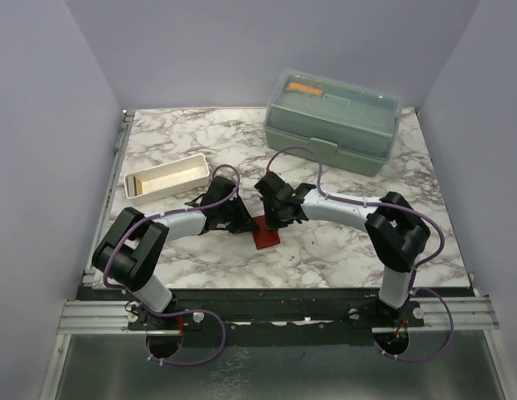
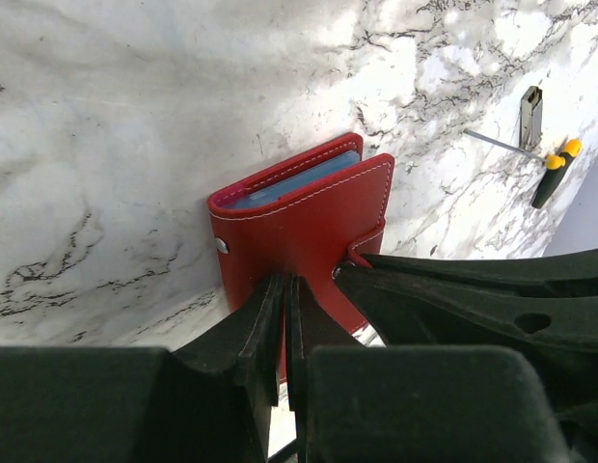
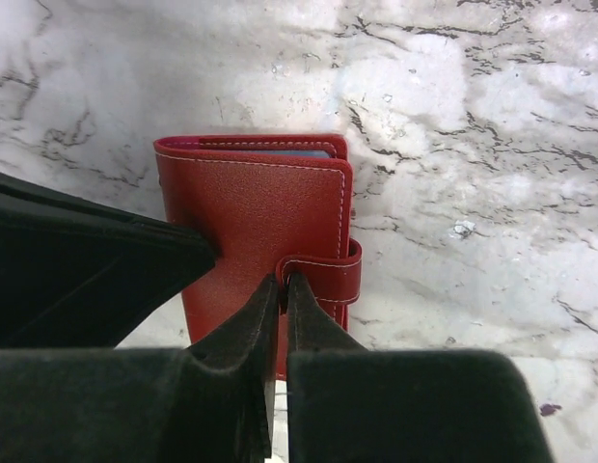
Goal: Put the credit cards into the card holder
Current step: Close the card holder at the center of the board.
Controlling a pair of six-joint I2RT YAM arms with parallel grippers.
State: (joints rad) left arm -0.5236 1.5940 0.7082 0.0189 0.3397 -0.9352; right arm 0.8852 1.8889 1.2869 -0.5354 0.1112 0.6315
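Red card holder (image 1: 266,237) lies folded, left gripper (image 1: 244,223) at its ten o'clock, right gripper (image 1: 278,218) at one, both pressed together; opening it seems next, needing the strap (image 3: 323,275) lifted.

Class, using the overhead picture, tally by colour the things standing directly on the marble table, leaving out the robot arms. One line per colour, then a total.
Red: 1, the card holder
White: 1, the long tray
Pale green: 1, the lidded box
Total: 3
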